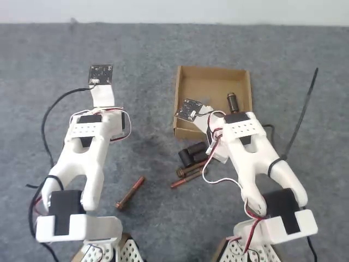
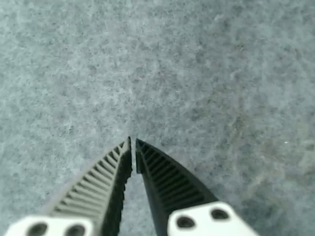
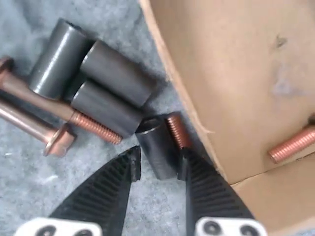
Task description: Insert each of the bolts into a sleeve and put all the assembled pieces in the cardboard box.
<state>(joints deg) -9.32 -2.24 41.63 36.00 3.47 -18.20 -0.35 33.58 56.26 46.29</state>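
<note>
- Most of the job lies ahead of us, judging by the grey counter (image 1: 163, 49), where nearly all the parts lie loose beside the box rather than in it.
- We see the cardboard box (image 1: 210, 87) standing in front of the right arm with one assembled piece (image 1: 232, 100) on its floor. We count that as the single finished delivery.
- We find the right hand (image 3: 158, 160) released, its jaws spread to either side of a sleeve (image 3: 156, 145) that lies on the counter just outside the box wall. We judge nothing clamped yet.
- We find the left hand (image 2: 133, 147) clenched on nothing, above bare counter.
- We count three spare sleeves (image 3: 115, 73) huddled together just beside that sleeve, none holding a bolt as far as we can tell.
- We see two bolts (image 3: 27, 120) lying against the spare sleeves and a lone bolt (image 1: 131, 192) between the arms.
- We see a copper thread (image 3: 176, 130) by the straddled sleeve's open end, but cannot tell whether that bolt is seated inside or only alongside. We therefore judge that three or four insertions and four deliveries remain.
</note>
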